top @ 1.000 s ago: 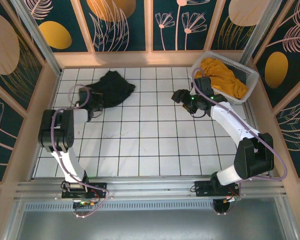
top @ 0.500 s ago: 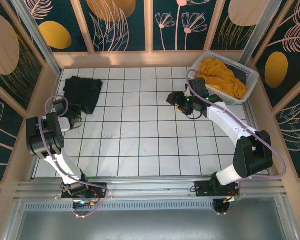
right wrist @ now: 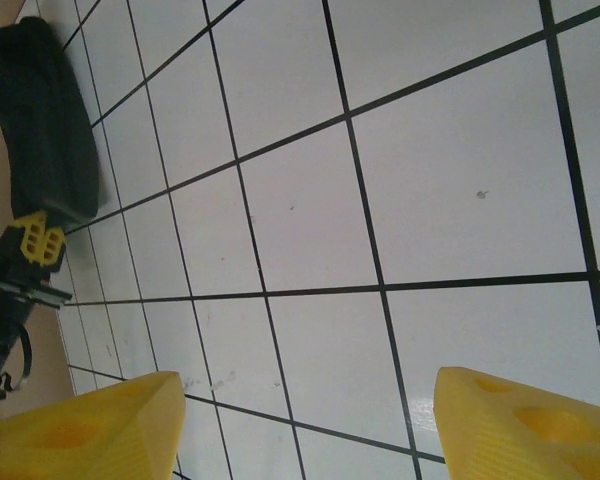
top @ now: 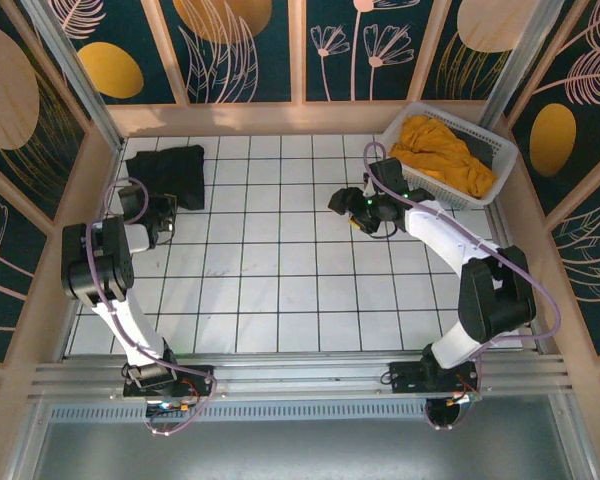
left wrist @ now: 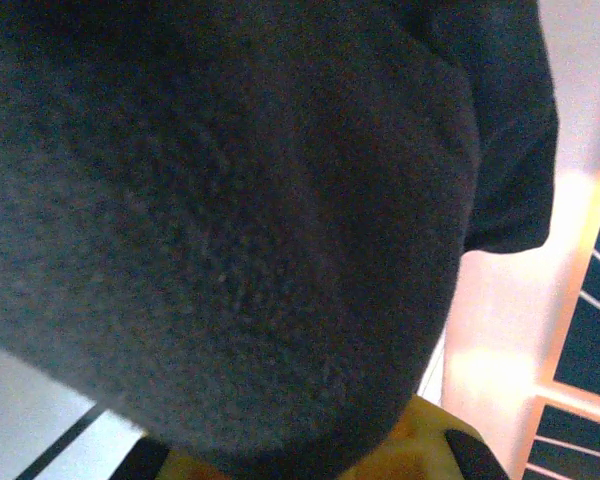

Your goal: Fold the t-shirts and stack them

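The black t-shirt (top: 170,168) lies folded in the back left corner of the tiled floor. My left gripper (top: 166,208) is at its near edge, and the dark cloth (left wrist: 230,200) drapes over the yellow fingers (left wrist: 420,452), which look shut on it. In the right wrist view the same shirt (right wrist: 40,120) shows far off, with the left gripper (right wrist: 38,240) pinching its end. The mustard-yellow t-shirt (top: 442,150) sits crumpled in the white basket (top: 465,126). My right gripper (top: 340,200) hovers open (right wrist: 305,420) over bare tiles, holding nothing.
The basket stands in the back right corner, close behind the right arm's wrist. Wooden walls (top: 300,118) ring the floor on three sides, and the black shirt lies against the back left one. White tiles (top: 280,270) stretch between the arms.
The left arm has dragged the black shirt from the middle back to the back left corner. The right gripper has drifted a little left, away from the basket.
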Tool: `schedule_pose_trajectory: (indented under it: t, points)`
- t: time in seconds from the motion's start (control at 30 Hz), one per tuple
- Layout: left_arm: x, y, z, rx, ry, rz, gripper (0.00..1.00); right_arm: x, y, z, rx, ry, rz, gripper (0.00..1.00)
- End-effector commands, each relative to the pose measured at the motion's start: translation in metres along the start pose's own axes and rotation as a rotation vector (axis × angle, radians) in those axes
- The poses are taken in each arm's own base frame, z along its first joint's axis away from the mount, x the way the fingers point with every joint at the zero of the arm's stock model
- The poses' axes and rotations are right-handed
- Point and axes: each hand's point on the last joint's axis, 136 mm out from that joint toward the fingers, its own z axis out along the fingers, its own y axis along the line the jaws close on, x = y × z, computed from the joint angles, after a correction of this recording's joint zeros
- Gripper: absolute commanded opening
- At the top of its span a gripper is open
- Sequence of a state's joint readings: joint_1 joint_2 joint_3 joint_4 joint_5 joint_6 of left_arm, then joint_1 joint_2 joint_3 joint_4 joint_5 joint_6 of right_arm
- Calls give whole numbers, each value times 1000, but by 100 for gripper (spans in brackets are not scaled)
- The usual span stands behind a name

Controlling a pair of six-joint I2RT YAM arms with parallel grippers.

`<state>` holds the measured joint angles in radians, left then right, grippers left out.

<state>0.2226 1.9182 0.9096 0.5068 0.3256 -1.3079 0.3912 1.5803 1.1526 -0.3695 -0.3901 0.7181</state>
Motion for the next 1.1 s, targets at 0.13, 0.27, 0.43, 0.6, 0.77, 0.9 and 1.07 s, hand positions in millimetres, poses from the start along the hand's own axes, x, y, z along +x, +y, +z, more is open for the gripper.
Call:
schedule_pose_trajectory:
  t: [0.13,0.27,0.43,0.6,0.77,0.9,1.07]
  points:
    - [-30,-23,17,-39,-43,94,0,-3,25,-12,-88,-26,-69,67]
    - [-38,-28,3,-48,-86,128,0,-2,50,-31,-223,-71,-136,70]
    - [-35,-51,-25,-44,-97,185,97,-7,101,-80,-500,-184,-225,99]
    - [-9,-95,-86,-23,-155,348,99,-41,74,-116,-470,-334,-132,99]
    - [8,-79,-134,-126,-265,382,99,-78,-3,-172,-106,-598,-85,99]
    - [-17,-49,-194,-216,-536,348,99,-83,-74,-196,218,-745,-11,99]
    - [-27,-28,-226,-175,-733,681,99,-74,-126,-195,309,-1007,-77,99]
